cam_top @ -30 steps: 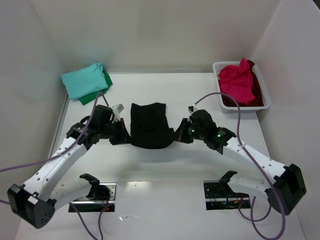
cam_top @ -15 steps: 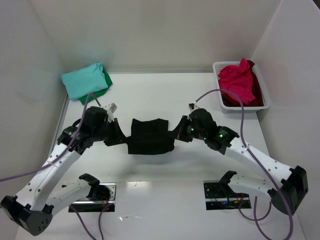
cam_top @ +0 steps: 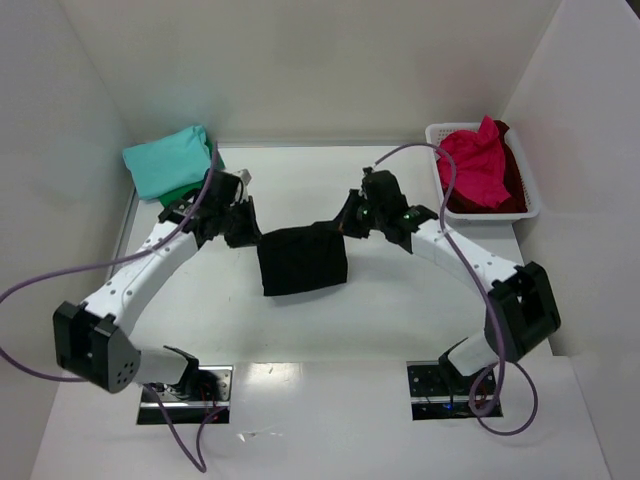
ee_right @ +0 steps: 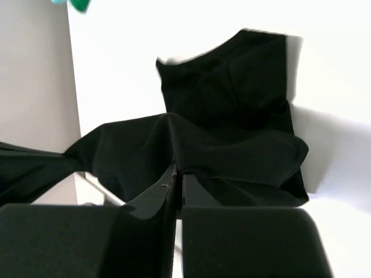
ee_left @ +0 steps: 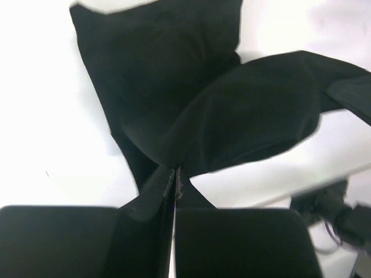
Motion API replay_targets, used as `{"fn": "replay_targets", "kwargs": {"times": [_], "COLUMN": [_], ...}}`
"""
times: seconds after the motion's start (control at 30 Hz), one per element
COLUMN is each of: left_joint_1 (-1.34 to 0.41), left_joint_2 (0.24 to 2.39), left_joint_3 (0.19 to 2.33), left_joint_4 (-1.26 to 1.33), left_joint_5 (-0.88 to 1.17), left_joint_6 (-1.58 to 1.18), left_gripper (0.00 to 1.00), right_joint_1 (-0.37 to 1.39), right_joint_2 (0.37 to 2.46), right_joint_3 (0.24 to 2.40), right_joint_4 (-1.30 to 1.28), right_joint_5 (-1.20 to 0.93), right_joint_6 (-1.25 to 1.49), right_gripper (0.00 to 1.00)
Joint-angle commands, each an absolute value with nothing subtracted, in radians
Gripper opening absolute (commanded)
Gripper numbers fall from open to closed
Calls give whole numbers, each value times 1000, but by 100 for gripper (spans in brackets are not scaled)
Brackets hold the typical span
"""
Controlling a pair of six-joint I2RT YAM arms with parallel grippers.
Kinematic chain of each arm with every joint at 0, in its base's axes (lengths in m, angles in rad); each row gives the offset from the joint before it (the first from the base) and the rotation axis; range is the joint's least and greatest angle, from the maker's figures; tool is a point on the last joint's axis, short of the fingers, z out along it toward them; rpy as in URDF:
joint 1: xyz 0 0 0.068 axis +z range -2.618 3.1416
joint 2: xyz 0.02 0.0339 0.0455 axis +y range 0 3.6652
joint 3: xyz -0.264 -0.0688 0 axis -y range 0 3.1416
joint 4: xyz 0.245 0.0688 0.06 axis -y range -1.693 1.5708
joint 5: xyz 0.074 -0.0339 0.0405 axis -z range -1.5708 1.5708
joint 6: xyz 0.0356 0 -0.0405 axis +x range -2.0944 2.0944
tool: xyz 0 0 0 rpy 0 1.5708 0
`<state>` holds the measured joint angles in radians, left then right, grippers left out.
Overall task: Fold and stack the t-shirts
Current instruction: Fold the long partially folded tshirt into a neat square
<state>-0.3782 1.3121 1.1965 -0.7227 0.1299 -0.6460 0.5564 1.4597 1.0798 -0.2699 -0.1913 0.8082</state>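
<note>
The left gripper (cam_top: pixel 247 226) and right gripper (cam_top: pixel 343 222) each had jaws closed tight on the black soft cloth t-shirt (cam_top: pixel 302 262), which spanned the gap between them.

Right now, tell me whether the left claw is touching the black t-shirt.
Touching. The left wrist view shows the left claw shut on a fold of the black t-shirt, with cloth pinched where the jaws meet.
</note>
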Motion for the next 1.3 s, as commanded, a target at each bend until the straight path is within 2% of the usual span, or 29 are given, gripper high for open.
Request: {"fn": "replay_targets", "kwargs": {"times": [0.0, 0.27, 0.63, 0.7, 0.8, 0.83, 0.87, 0.9, 1.07, 1.1, 1.17, 1.27], "left_joint_1": [-325, -187, -109, -109, -91, -91, -81, -71, -38, -38, -26, -26], "left_joint_2": [1411, 1655, 1822, 1851, 1864, 1864, 1864, 1864, 1855, 1855, 1833, 1801], "left_joint_3": [1253, 1308, 1393, 1393, 1402, 1391, 1391, 1379, 1370, 1370, 1359, 1371], "left_joint_4": [-649, -565, -505, -495, -495, -486, -474, -474, -453, -443, -434, -425], "left_joint_5": [104, 170, 232, 232, 206, 206, 193, 193, 164, 164, 153, 208], "left_joint_6": [-603, -580, -580, -580, -580, -590, -591, -600, -600, -600, -600, -588], "left_gripper": [0, 0, 0, 0, 1, 3, 7, 16, 35, 41, 63, 70], "right_joint_1": [520, 456, 437, 428, 419, 419, 419, 410, 387, 374, 362, 350], "right_joint_2": [1555, 1843, 2141, 2172, 2226, 2226, 2239, 2240, 2217, 2198, 2178, 2125], "right_joint_3": [1195, 1341, 1660, 1698, 1744, 1744, 1758, 1769, 1778, 1778, 1778, 1778], "right_joint_4": [-170, -160, -206, -206, -225, -225, -225, -235, -255, -255, -264, -264], "right_joint_5": [-244, -328, -388, -397, -397, -397, -397, -397, -348, -336, -327, -315], "right_joint_6": [758, 727, 686, 686, 686, 686, 675, 675, 653, 653, 653, 635], "right_gripper": [2, 4, 4, 7, 21, 26, 39, 44, 65, 74, 79, 82]}}
